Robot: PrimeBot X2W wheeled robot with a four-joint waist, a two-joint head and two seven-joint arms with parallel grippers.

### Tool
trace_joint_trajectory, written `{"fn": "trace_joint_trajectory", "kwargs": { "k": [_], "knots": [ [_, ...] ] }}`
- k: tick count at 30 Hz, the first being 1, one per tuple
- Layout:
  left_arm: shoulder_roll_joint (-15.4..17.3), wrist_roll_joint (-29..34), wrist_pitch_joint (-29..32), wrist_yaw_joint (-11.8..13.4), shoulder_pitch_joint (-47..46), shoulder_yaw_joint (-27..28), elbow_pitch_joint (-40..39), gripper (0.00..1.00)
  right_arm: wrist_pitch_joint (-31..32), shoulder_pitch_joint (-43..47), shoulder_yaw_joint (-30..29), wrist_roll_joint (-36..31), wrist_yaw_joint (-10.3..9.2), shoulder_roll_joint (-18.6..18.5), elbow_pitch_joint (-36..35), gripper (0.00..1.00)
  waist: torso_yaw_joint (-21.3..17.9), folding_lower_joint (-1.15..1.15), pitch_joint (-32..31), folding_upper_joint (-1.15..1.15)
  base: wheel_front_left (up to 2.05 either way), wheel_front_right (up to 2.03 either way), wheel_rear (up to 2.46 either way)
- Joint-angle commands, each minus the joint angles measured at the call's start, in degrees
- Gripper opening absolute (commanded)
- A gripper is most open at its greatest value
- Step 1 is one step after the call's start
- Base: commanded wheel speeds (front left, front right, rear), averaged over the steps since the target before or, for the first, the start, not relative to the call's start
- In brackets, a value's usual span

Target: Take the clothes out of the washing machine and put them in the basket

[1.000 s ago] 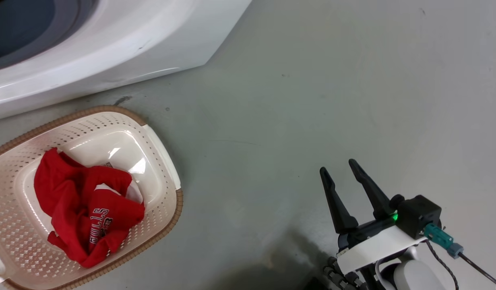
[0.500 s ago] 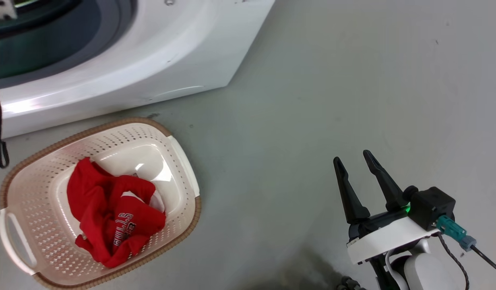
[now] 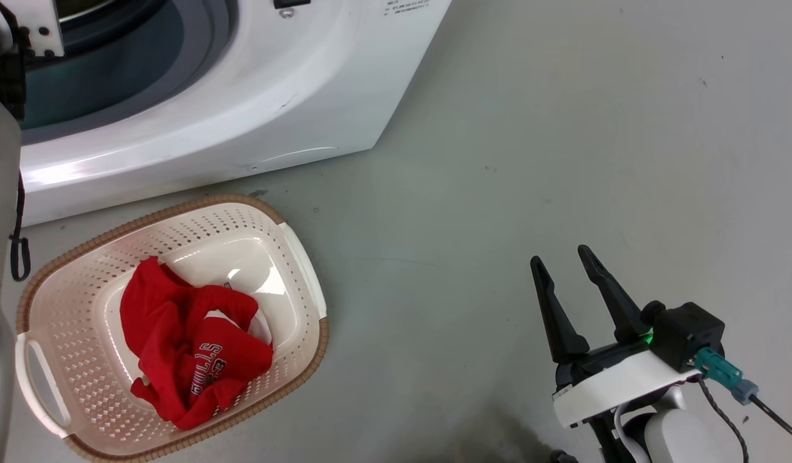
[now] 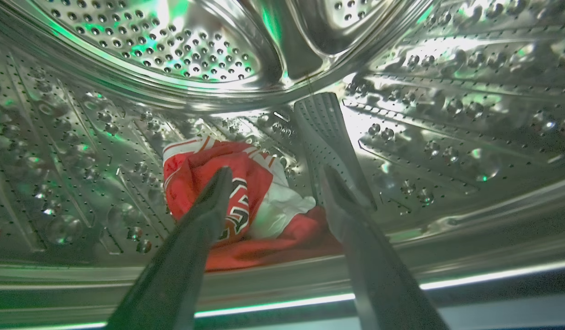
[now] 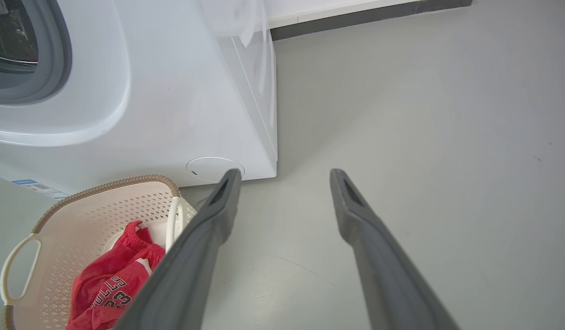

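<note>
End effector of left arm (image 4: 277, 170) inside drum (image 4: 447, 114), fingers (image 4: 204, 220) apart before jersey (image 4: 259, 172); right end effector (image 3: 560, 254) apart over floor (image 3: 563, 128).

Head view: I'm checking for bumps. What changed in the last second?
The camera swung, showing more of the washing machine and more of the basket; a pale left forearm entered at the left edge. The red jersey lies crumpled as before; the right gripper stays open, holding nothing.
</note>
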Motion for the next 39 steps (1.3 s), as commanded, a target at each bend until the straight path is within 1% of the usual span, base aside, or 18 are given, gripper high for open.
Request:
{"fn": "trace_joint_trajectory", "kwargs": {
  "k": [1, 6, 11, 15, 20, 21, 22, 25, 28, 29, 30, 31, 32, 35, 39],
  "knots": [
    [-0.04, 0.63, 2.33, -0.4, -1.22, -0.75, 0.53, 1.0, -0.33, 0.45, 0.28, 0.21, -0.04, 0.03, -0.08, 1.0, -0.26, 0.0, 0.2, 0.0, 0.0, 0.0, 0.0],
    [1.52, 1.17, 11.78, -1.47, -4.98, -2.12, 1.71, 1.0, -0.61, 0.46, 0.95, 1.06, -0.03, 0.03, -0.05, 1.0, -1.37, 0.0, 2.11, 0.0, 0.0, 0.0, 0.0],
    [4.35, 1.85, 21.46, -1.28, -8.99, -3.05, 2.33, 1.0, -0.98, 0.45, 1.76, 1.8, -0.04, 0.04, 0.56, 1.0, -2.81, 0.0, 5.13, 0.0, 0.0, 0.0, 0.0],
    [6.88, 2.55, 27.3, -1.39, -11.19, -4.05, 2.42, 1.0, -1.43, 0.49, 2.61, 2.23, -0.04, 0.04, 1.06, 1.0, -3.95, 0.0, 7.27, 0.0, 0.0, 0.0, 0.0],
    [8.6, 1.96, 34.58, -0.73, -12.88, -4.0, 2.49, 1.0, -2.09, 0.67, 3.59, 2.51, -0.04, 0.04, 1.2, 1.0, -4.77, 0.0, 9.11, 0.0, 0.0, 0.0, 0.0],
    [8.6, 1.96, 34.58, -0.73, -12.88, -4.0, 2.49, 1.0, -2.09, 0.67, 3.59, 2.51, -0.04, 0.04, 1.2, 1.0, -4.77, 0.0, 9.11, 0.0, 0.0, 0.0, 0.0],
    [9.4, 1.88, 37.35, -0.44, -12.88, -4.15, 2.56, 1.0, -2.2, 0.65, 3.96, 2.63, -0.04, 0.04, 1.13, 1.0, -5.2, 0.0, 9.71, 0.0, 0.0, 0.0, 0.0],
    [10.94, 1.89, 41.24, -0.66, -12.78, -4.47, 2.79, 1.0, -2.41, 0.93, 4.21, 2.96, -0.03, 0.04, 1.27, 1.0, -5.65, 0.0, 10.24, 0.0, 0.0, 0.0, 0.0],
    [11.6, 1.68, 42.75, -0.56, -12.78, -4.53, 2.27, 1.0, -2.46, 1.08, 4.24, 2.95, -0.04, 0.04, 1.42, 1.0, -5.68, 0.0, 10.49, 0.0, 0.0, 0.0, 0.0],
    [11.94, 1.5, 43.87, -0.32, -12.82, -4.42, 2.27, 0.82, -2.47, 1.05, 4.29, 2.86, -0.03, 0.04, 1.46, 1.0, -5.66, 0.0, 10.61, 0.0, 0.0, 0.0, 0.0],
    [12.25, 1.08, 44.35, -0.22, -12.91, -4.06, 1.91, 0.07, -2.46, 0.91, 4.33, 2.78, -0.03, 0.04, 1.48, 1.0, -5.67, 0.0, 10.74, 0.0, 0.0, 0.0, 0.0],
    [12.47, 0.88, 44.94, 0.03, -12.94, -3.95, 1.57, 0.0, -2.44, 0.66, 4.34, 2.78, -0.04, 0.04, 1.52, 1.0, -5.68, 0.0, 10.85, 0.0, 0.0, 0.0, 0.0],
    [12.72, 0.78, 45.22, 0.13, -12.9, -3.96, 1.11, 0.0, -2.44, 0.35, 4.33, 2.8, -0.04, 0.04, 1.5, 1.0, -5.68, 0.0, 10.93, 0.0, 0.0, 0.0, 0.0],
    [14.09, 0.72, 43.41, 0.5, -12.76, -3.94, -1.5, 0.0, -2.45, -0.43, 4.47, 3.05, -0.03, 0.04, 1.49, 1.0, -5.84, 0.0, 11.07, 0.0, 0.0, 0.0, 0.0],
    [15.36, 0.37, 36.93, 1.81, -11.57, -3.42, -6.63, 0.0, -2.54, -0.81, 4.51, 3.23, -0.04, 0.04, 1.96, 1.0, -5.82, 0.0, 10.94, 0.0, 0.0, 0.0, 0.0]
  ]
}}
